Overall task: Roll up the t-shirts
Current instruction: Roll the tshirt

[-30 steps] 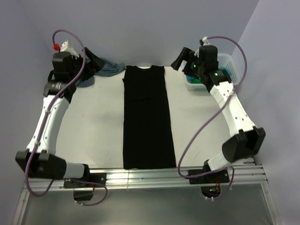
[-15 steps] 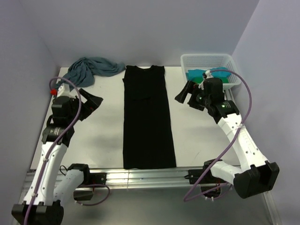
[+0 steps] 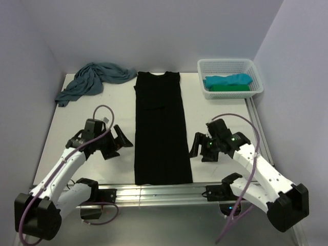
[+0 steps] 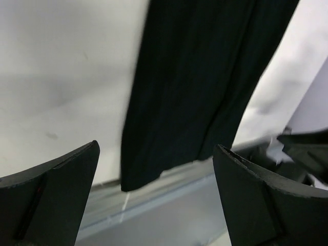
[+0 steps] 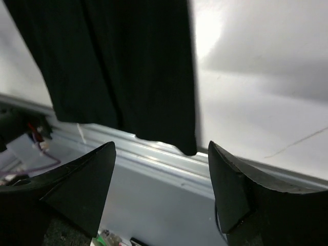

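Flanking the black t-shirt (image 3: 159, 128): left gripper (image 3: 123, 140) sits just off its left edge, right gripper (image 3: 197, 146) just off its right edge, both near the strip's near end. Both sets of jaws are spread wide with nothing gripped. The shirt lies flat between them, folded into a long narrow strip. Dusty-blue t-shirt (image 3: 89, 79) is crumpled well beyond the left gripper. Turquoise t-shirt (image 3: 228, 80) and green t-shirt (image 3: 230, 88) sit in the white basket (image 3: 225, 61), well beyond the right gripper.
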You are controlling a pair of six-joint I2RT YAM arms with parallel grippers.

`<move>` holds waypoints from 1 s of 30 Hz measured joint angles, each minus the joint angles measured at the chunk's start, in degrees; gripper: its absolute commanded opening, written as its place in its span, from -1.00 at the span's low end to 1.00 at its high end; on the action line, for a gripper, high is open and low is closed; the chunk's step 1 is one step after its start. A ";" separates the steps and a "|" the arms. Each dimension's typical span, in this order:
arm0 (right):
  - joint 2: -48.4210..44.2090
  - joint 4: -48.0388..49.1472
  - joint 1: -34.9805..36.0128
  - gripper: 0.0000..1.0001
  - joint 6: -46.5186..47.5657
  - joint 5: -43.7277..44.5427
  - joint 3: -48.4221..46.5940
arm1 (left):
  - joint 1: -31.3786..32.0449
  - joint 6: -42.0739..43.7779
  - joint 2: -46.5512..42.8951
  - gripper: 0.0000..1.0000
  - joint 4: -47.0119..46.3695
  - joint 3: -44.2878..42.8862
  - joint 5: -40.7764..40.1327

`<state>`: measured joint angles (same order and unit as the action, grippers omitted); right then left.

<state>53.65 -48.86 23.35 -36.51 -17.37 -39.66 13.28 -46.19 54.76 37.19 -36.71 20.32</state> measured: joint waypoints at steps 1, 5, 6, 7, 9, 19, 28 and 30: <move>-1.42 -0.33 1.79 0.50 -1.20 -0.09 0.76 | 1.73 -0.50 -1.31 0.97 0.00 1.20 0.68; -8.70 0.79 6.99 0.45 -7.28 0.35 5.33 | 8.09 -4.02 -8.13 0.90 0.46 6.23 1.25; -10.71 1.70 8.37 0.41 -9.01 0.33 7.39 | 9.68 -4.87 -9.44 0.87 0.55 7.30 1.25; -13.07 2.47 10.25 0.39 -11.37 0.42 10.08 | 11.91 -6.01 -11.08 0.84 0.35 8.63 1.09; -17.14 3.82 13.92 0.34 -16.11 0.81 15.34 | 15.41 -8.20 -13.42 0.79 0.33 11.02 0.79; -11.26 7.65 26.08 0.27 -27.96 7.32 20.04 | 27.06 -16.87 -13.92 0.57 -0.37 15.56 -5.53; -3.54 10.78 28.92 0.00 -30.56 11.50 18.23 | 30.56 -21.18 -8.81 0.19 -5.81 19.02 -8.17; -2.62 11.10 28.92 -0.04 -30.60 11.85 18.23 | 31.17 -21.66 -7.61 0.13 -7.08 19.02 -8.22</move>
<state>51.03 -37.76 52.27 -67.11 -5.52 -21.43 44.45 -67.85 47.16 30.11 -17.69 12.10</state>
